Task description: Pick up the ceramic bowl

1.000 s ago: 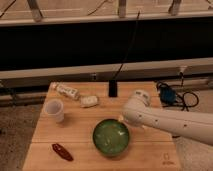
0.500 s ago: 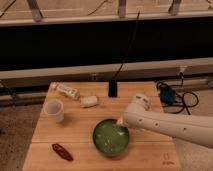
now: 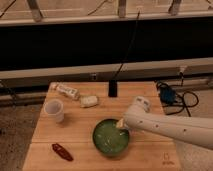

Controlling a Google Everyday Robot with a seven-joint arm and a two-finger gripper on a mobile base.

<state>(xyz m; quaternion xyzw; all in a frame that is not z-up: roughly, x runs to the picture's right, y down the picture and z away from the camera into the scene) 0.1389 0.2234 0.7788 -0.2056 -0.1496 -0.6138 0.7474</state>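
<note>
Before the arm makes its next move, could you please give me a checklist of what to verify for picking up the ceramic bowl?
1. The hand sits at the rim of the ceramic bowl, on the arm's side: ok.
2. Bowl upright on the table: ok.
3. Hold on the rim secured: cannot tell.
4. The white cup stands apart from the bowl: ok.
5. The dark red item lies apart from the bowl: ok.
</note>
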